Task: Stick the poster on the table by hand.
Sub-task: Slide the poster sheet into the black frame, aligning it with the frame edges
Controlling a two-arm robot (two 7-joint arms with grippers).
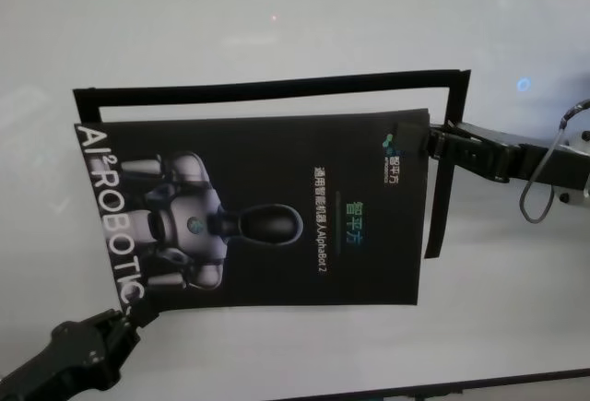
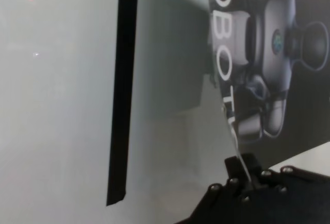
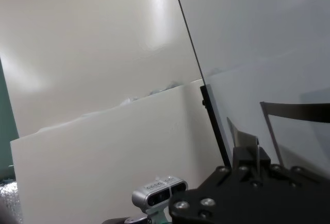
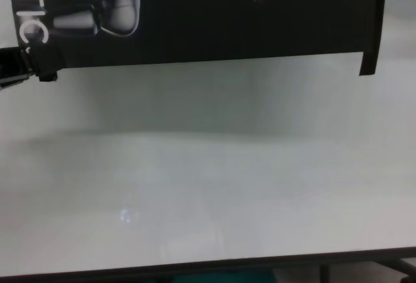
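Black glossy poster [image 1: 267, 212] with grey-white robot and white "ROBOTIC" lettering, over white bench [image 1: 277, 23], inside black strips [image 1: 277, 88]. Pinched at opposite corners by left gripper [image 1: 129, 309] fingers and right gripper [image 1: 426, 138] fingers.

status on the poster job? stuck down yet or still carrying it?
Done: both grippers have the poster. The left gripper pinches its near-left corner, the right gripper its far-right edge. In hand: it hangs above the table, casting a shadow, roughly inside the black strip outline. Left: lower it, press it flat, release.
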